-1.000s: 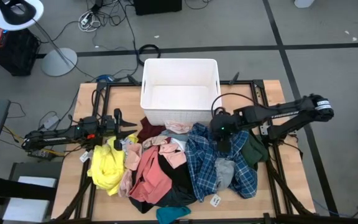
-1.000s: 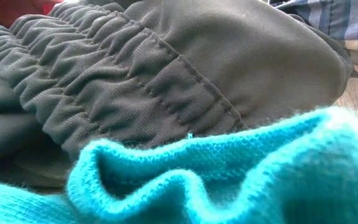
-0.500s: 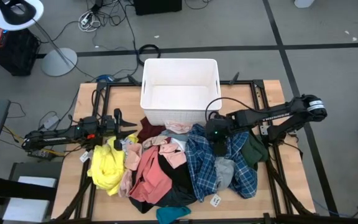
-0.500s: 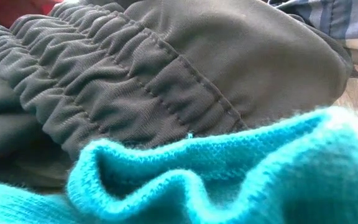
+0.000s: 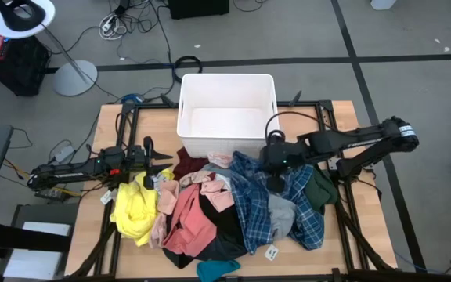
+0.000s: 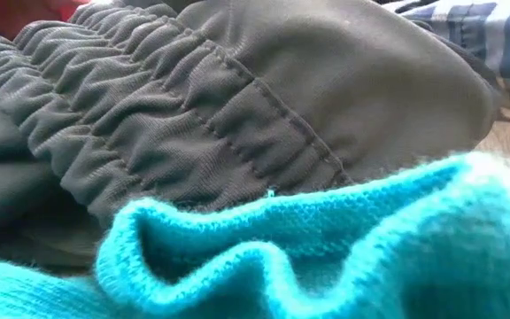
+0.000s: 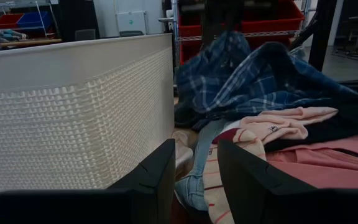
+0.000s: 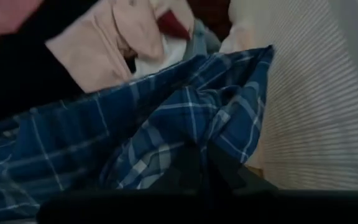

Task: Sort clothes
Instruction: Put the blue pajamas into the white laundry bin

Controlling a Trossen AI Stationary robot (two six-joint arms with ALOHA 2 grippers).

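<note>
Right gripper [image 5: 273, 182] is lifting the blue plaid shirt [image 5: 250, 205] at the right part of the pile, fingers pinched tight on a fold of it; the right wrist view shows plaid cloth [image 8: 185, 118] bunched up between the dark fingers, with the ribbed wall of the white bin [image 8: 328, 106] just beside; from above, the plaid is drawn up into a peak near the bin's front edge [image 5: 225, 146], touching or nearly touching it, I can't tell which. The clothes lie heaped on the table [image 5: 84, 235] in front of the bin; the yellow garment [image 5: 134, 211] sits at the left end, the salmon pink piece [image 5: 188, 218] next to it, black fabric [image 5: 224, 227] under and between, a maroon scrap [image 5: 188, 163] close to the bin, dark green [image 5: 319, 190] at the right end under the right arm, and a teal knit [image 5: 216, 270] at the near table edge. Left gripper [image 5: 161, 168] waits at the left side of the pile, just above the yellow garment, fingers apart and nothing in them; its wrist view looks past the two dark fingers [image 7: 157, 177] at the bin wall and the raised plaid. The low view is filled by teal knit [image 6: 326, 257] and grey-green gathered fabric [image 6: 237, 97].
</note>
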